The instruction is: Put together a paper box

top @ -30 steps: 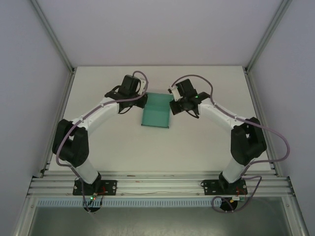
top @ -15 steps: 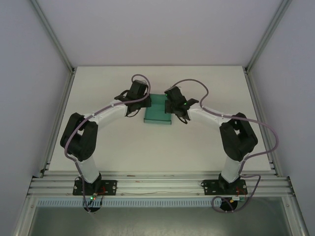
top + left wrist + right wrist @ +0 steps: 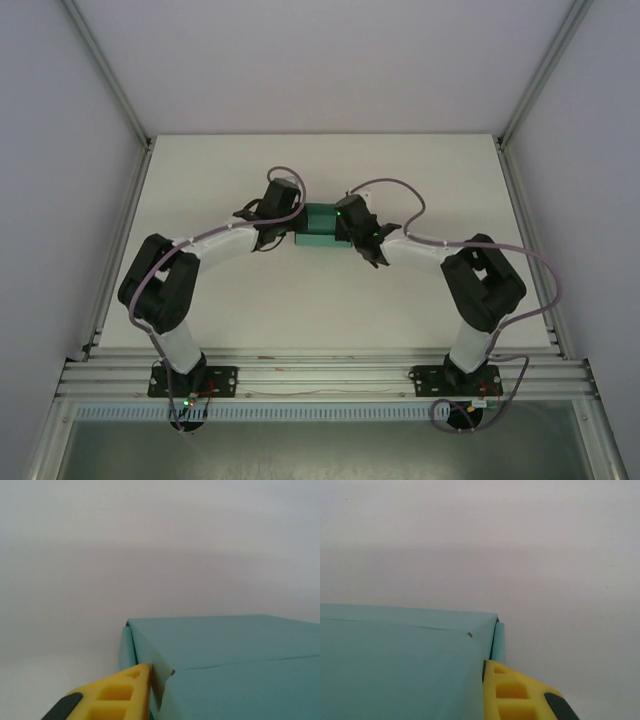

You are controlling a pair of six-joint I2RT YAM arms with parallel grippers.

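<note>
Box (image 3: 322,222) is on the table (image 3: 420,170), about mid-width and in the far half, between the two arms. It is teal-green card folded into a low rectangular shape, with its long side running left to right in the top view.

Left tool (image 3: 297,224) is at the box's left end and right tool (image 3: 348,226) at its right end. Both arms bend inward from their bases so the wrists face each other across the box. Cables loop over each wrist.

Left wrist view: the box (image 3: 225,650) takes the lower right. Its top panel is flat with a thin crease line across it. One corner sits near frame centre, with a narrow side flap standing just beside it. One yellow finger (image 3: 117,695) with a dark tip lies against the end wall at that corner. Opening of the left tool: cannot tell.

Right wrist view: the box (image 3: 395,660) takes the lower left, again with a flat top, a crease line and a corner with a narrow flap beside it. One yellow finger (image 3: 515,695) with a dark tip is touching the end wall below that corner. Opening of the right tool: cannot tell.

The background in both wrist views is plain pale wall and table.
</note>
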